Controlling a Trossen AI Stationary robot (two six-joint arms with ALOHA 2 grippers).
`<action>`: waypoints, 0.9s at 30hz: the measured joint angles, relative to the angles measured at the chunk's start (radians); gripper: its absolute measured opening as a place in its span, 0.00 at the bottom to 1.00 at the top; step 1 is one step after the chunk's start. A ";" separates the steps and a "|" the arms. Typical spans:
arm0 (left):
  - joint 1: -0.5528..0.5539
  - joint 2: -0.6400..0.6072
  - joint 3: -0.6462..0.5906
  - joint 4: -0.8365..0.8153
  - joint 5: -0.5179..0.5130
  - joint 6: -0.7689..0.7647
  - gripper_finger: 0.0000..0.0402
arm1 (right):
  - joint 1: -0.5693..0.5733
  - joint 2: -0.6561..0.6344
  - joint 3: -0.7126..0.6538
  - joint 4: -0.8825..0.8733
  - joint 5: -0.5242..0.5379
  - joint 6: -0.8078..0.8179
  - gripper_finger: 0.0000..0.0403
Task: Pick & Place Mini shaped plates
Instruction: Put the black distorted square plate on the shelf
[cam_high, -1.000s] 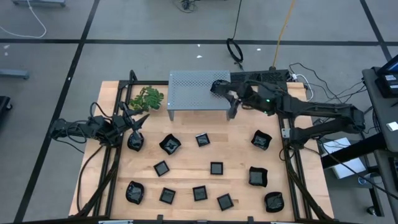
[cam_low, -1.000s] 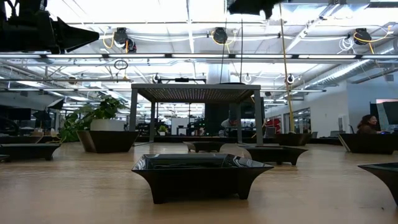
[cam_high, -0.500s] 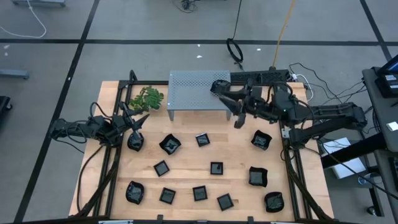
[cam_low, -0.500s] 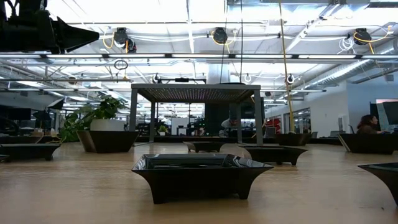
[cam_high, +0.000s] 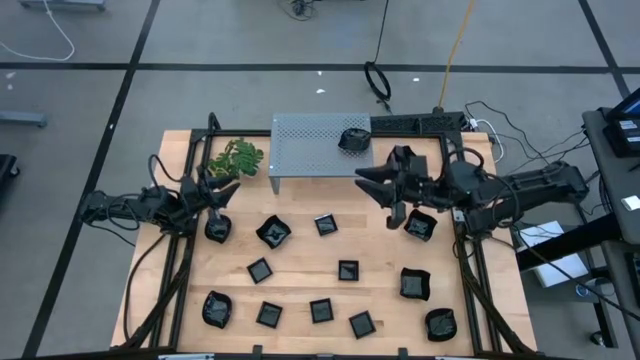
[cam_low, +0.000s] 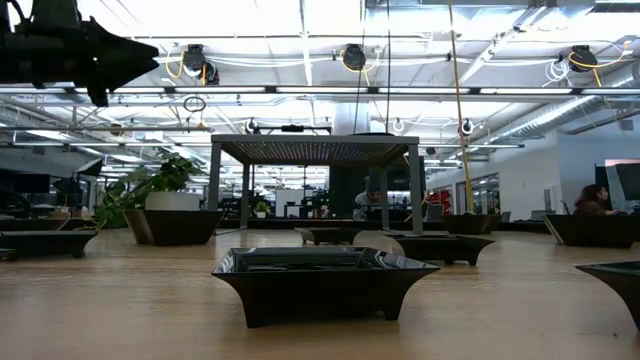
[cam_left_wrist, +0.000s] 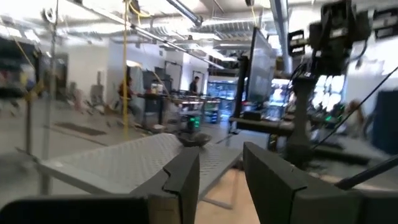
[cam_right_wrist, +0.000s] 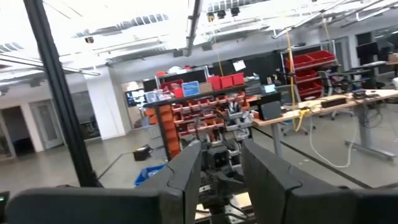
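Several mini shaped plates, small glossy black dishes, lie spread over the wooden table, among them a scalloped one (cam_high: 273, 232) and a flat square one (cam_high: 347, 270). One more plate (cam_high: 353, 139) rests on top of the grey perforated stand (cam_high: 310, 150). My right gripper (cam_high: 378, 197) is open and empty, in the air just near-right of the stand, beside a rimmed plate (cam_high: 419, 225). My left gripper (cam_high: 225, 190) is open and empty at the table's left, above another plate (cam_high: 217, 228). Its wrist view looks along its fingers (cam_left_wrist: 219, 152) at the stand top.
A green potted plant stands at the far left, next to the stand. Black frame rails run along both table sides (cam_high: 468, 270). In the low view a plate (cam_low: 323, 283) sits close in front, with the stand (cam_low: 315, 150) behind it. A person sits far off in the room (cam_low: 590, 200).
My right gripper has drawn back from the stand's top toward the table's near edge. The plate it left behind stays on the stand.
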 joint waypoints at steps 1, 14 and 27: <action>0.000 0.000 0.000 0.003 0.007 -0.018 0.32 | 0.005 0.000 0.000 0.002 0.000 -0.001 0.26; 0.004 0.000 0.001 0.268 0.104 0.013 0.32 | 0.009 0.000 -0.034 0.017 0.002 -0.002 0.25; 0.000 0.257 0.218 0.197 0.225 -0.009 0.32 | -0.012 0.000 -0.039 0.067 0.003 -0.135 0.25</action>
